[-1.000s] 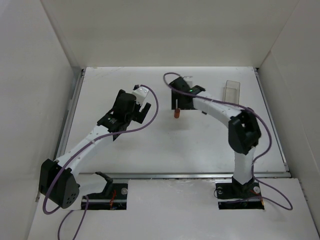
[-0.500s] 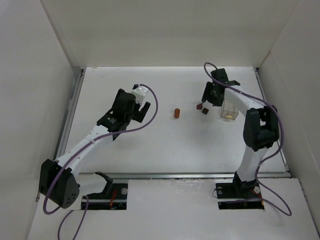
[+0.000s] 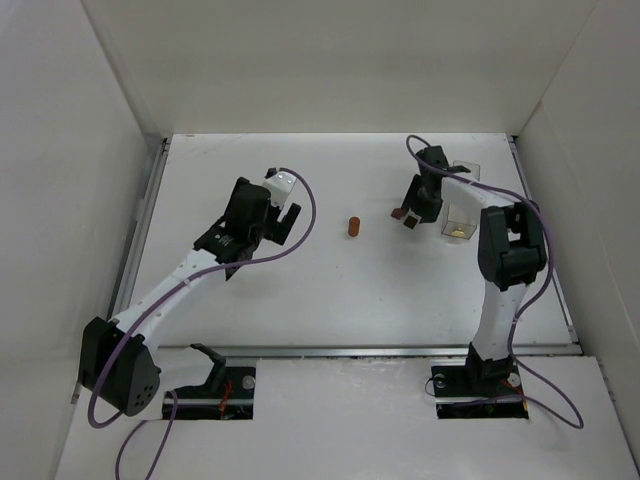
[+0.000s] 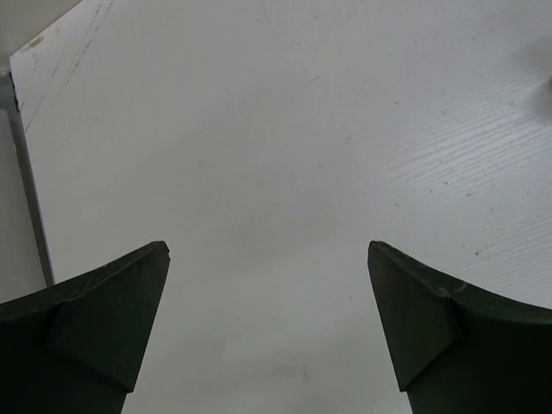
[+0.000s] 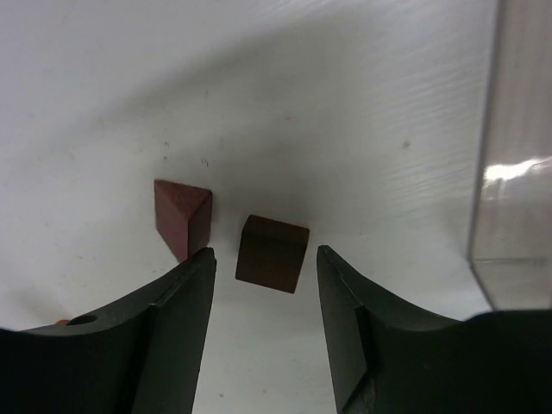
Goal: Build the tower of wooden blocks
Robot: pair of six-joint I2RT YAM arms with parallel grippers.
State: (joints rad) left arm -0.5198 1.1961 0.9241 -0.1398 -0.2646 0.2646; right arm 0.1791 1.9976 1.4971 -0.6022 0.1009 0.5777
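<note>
Dark brown cube (image 5: 272,253), centre of right wrist view: likely light, rigid, smooth. Pinch flat side faces. Right gripper (image 5: 266,259) jaws apart astride it, no contact; left gripper (image 4: 267,259) wide apart.

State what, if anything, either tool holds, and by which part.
Nothing is held. The right tool straddles the dark brown cube, gaps showing both sides; the left tool is open, empty.

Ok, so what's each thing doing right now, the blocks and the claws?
left gripper: open, empty
right gripper: open around the cube, not touching
dark brown cube: on table, unstacked
reddish wedge: lying beside cube
orange-brown cylinder: standing alone
clear container: upright
</note>
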